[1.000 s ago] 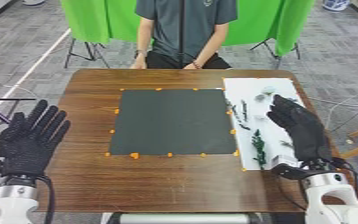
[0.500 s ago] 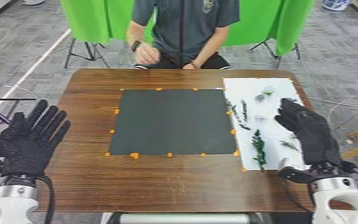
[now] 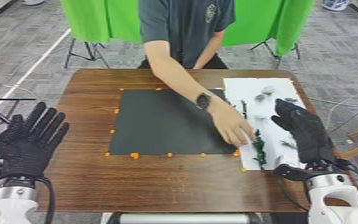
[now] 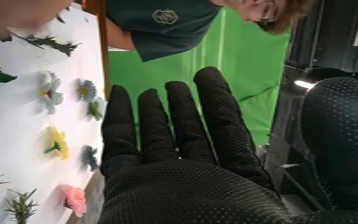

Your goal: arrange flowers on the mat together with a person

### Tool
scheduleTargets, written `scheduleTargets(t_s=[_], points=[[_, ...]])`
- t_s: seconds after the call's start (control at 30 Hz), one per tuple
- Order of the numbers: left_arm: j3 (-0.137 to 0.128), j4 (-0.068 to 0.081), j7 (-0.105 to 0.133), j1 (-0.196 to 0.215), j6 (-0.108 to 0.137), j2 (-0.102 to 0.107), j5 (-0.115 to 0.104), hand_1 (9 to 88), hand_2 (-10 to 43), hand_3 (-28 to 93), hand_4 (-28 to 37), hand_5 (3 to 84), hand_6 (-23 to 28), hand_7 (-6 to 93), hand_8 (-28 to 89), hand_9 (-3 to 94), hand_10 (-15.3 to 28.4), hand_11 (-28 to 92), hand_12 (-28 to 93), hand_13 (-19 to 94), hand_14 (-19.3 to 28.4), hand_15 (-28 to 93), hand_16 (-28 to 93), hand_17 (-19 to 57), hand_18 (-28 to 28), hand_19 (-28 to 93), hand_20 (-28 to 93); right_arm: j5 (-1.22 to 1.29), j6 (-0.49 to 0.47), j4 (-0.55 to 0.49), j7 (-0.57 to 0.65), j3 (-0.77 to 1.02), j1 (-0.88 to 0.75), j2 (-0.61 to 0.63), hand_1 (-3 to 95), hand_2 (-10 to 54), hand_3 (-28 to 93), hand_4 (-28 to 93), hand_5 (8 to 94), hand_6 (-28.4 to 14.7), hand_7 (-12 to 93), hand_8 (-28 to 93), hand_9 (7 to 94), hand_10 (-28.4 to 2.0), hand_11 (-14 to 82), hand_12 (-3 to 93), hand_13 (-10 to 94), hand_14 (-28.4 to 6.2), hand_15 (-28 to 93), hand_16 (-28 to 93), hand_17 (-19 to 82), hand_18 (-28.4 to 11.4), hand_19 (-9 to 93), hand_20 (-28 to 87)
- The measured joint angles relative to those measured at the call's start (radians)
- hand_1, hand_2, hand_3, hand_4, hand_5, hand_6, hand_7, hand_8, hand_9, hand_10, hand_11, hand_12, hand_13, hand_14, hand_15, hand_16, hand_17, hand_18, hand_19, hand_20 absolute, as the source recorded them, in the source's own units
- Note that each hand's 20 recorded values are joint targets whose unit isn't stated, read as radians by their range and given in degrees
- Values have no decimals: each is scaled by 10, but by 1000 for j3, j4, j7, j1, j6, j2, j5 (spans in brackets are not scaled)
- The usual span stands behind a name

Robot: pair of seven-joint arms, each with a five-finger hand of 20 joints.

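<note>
Both sides of the tabletop [image 3: 140, 187] are flanked: at the left edge the left hand [image 3: 29, 145] is released and empty, its fingers straight, presumably parked clear of the work. Toward the right edge the right hand [image 3: 307, 137] is likewise unclenched, holding nothing, beside the white sheet [image 3: 242, 86], perhaps to be close to the stems without blocking the person. That sheet seems to serve as a supply area: its leafy green stem [image 3: 259, 150] lies lengthwise, while the pink flower [image 4: 73, 198] and yellow flower [image 4: 57, 142] lie apart from each other, which should make single picking easier. Left of the sheet, the dark mat [image 3: 162, 122] is bare, ringed by orange tabs [image 3: 135, 156] that probably fix it flat. From beyond the far edge, the person's hand [image 3: 232, 126] extends across to the green stem, likely to choose the first piece; contact I cannot tell.
</note>
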Motion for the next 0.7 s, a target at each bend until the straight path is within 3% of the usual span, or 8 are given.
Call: scheduleTargets(t_s=[0.7], points=[[11, 0, -10, 4, 4, 0, -3, 270, 120, 722, -283, 442, 62, 86, -87, 392, 131, 124, 70, 304, 123, 155, -39, -12, 119, 236, 124, -7, 35, 2, 11, -35, 12, 8, 156, 92, 825, -261, 452, -75, 121, -116, 361, -152, 73, 89, 256, -127, 116, 80, 70, -159, 383, 63]])
